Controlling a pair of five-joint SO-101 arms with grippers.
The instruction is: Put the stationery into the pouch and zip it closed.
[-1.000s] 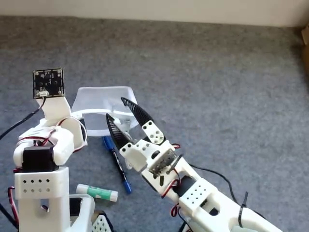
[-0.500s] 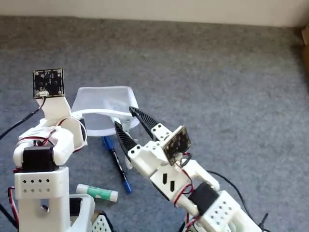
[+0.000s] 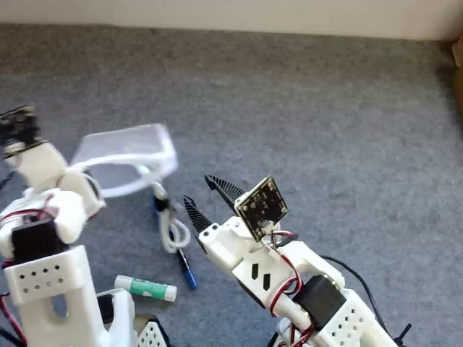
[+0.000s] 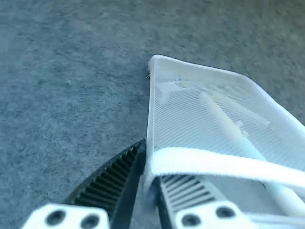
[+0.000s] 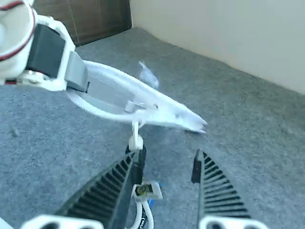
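Lying nearest on the grey, felt-like tabletop [image 3: 347, 108] is a glue stick [image 3: 145, 288], a smooth white cylinder with a green band, flat on its side just beside the left arm's white plastic base. Just beyond it a slim blue pen [image 3: 186, 269] is laid slantwise. Its far half is crossed by a limp white cord [image 3: 173, 231] curled into a loop, so the pen's full length cannot be traced.

The right claw [image 3: 202, 199] is held above the pen and cord with its two black, saw-toothed fingers spread apart and nothing between them. In the right wrist view the cord [image 5: 142, 193] is seen beside one finger, with a small tag on it whose markings cannot be made out.

Farther off, the pouch [image 3: 126, 163] is held clear of the tabletop, tilted. It is a flat, translucent white bag of fine ribbed mesh, edged with a solid white band. The cord is seen to run down from its near end. The left claw [image 4: 150, 167] is clamped on the pouch at that banded rim, one ridged black finger on each side of it. From above, this grip is hidden behind the arm's own wrist.

Through the mesh, pale slender stick shapes [image 4: 224, 124] are seen inside. What they are cannot be told. Whether the zip stands open cannot be judged.
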